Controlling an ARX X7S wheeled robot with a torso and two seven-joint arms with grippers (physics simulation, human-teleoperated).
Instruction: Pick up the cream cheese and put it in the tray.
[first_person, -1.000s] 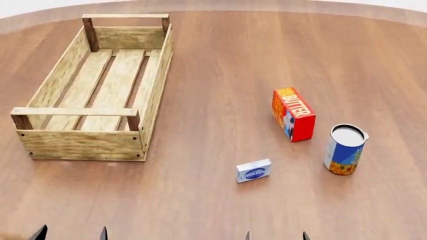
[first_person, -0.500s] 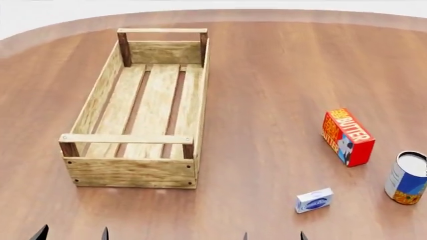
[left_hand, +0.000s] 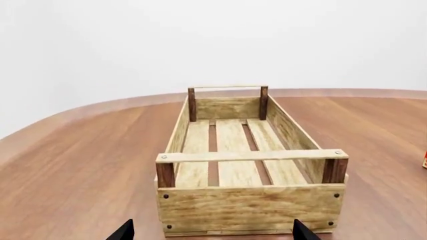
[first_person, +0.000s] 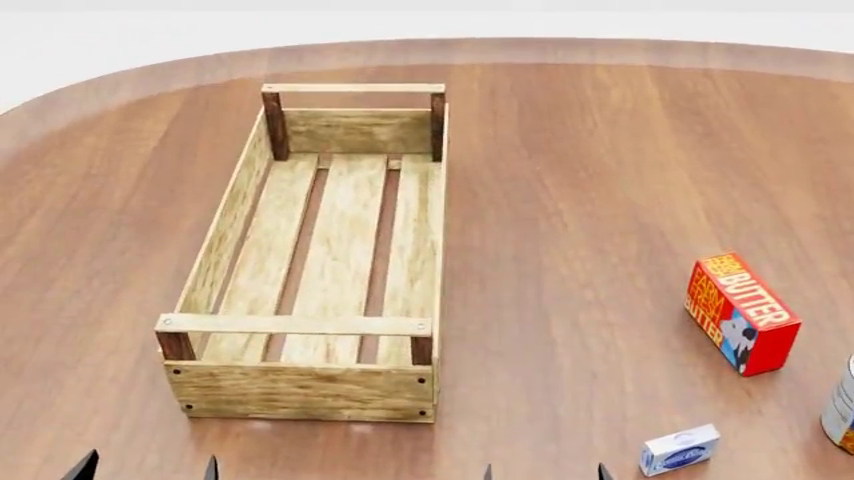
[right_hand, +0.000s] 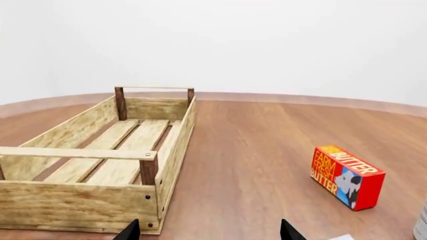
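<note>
Since a second ago my head view has swung: the tray (first_person: 314, 265) has slid from the left edge toward the middle, and the cream cheese (first_person: 679, 450) has drifted from the centre down to the lower right corner, with the butter box (first_person: 742, 313) following and the can (first_person: 842, 405) now half cut off.

Head view: the cream cheese lies flat on the desk (first_person: 574, 200), well apart from the tray, nearer my right gripper (first_person: 545, 472). Both pairs of jaws stand parted and empty.

Left wrist view: the left gripper (left_hand: 209, 232) faces the tray's near end.

Right wrist view: only a white corner of the box shows. I judge I'm still lining up; next, bring the right arm forward and right over the box.
</note>
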